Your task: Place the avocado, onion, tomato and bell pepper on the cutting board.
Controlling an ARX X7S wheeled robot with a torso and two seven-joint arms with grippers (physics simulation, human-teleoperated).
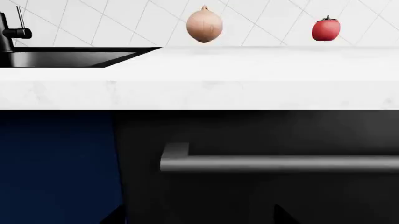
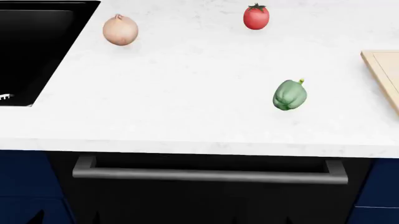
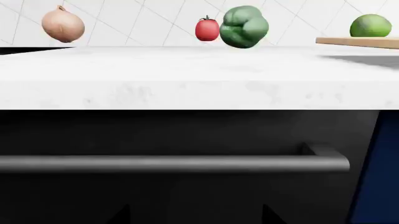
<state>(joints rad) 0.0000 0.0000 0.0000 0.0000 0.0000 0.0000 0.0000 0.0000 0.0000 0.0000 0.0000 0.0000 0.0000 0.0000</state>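
Looking down from your head camera, you face a white marble worktop [image 2: 187, 93] above a dark drawer front with a long bar handle [image 2: 212, 175]. At the far left corner sits a black sink [image 2: 31, 51]. Just beside it, toward the back edge, stands the onion [image 2: 119, 30]. Further right along the back edge is the tomato [image 2: 256, 17]. The bell pepper [image 2: 290, 95] lies nearer the front edge. At the right edge the cutting board [image 2: 385, 70] shows partly; your right wrist camera shows the avocado [image 3: 370, 25] on it. No writing is readable. Neither gripper shows clearly, so I cannot tell how the jaws stand.
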